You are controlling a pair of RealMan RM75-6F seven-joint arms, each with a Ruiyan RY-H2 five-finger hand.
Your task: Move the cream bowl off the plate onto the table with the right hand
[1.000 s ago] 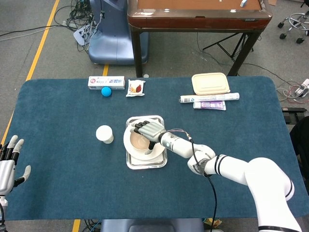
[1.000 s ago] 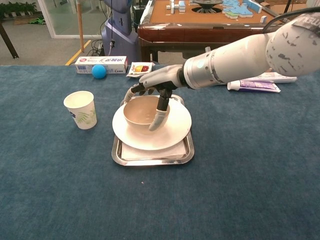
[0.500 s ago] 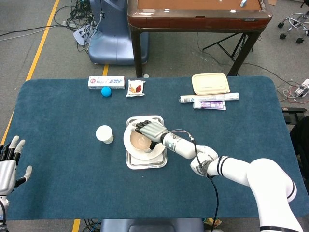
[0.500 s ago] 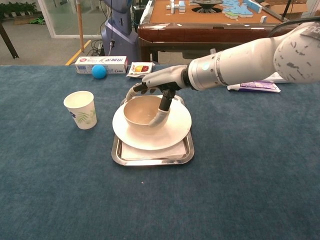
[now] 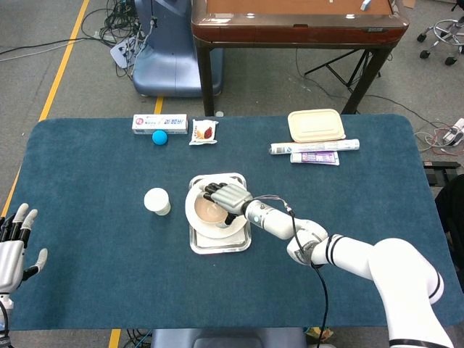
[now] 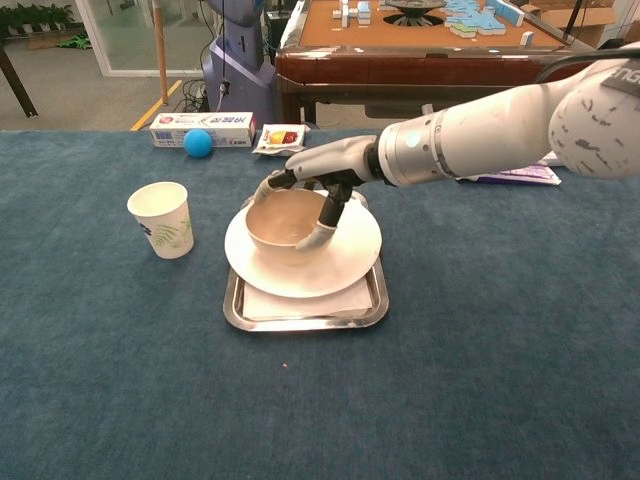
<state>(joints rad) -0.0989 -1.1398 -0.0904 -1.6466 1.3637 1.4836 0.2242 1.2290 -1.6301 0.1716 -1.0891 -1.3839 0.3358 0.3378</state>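
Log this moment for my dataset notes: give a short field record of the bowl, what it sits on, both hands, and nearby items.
bowl: cream bowl over the plate, tilted, not on the table
support: plate sits in a metal tray
right hand: right hand grips the bowl's rim, thumb and fingers on opposite outer sides
left hand: left hand at the table's left edge, fingers apart, holding nothing
nearby: paper cup left of the tray; blue ball by a flat box at the far edge
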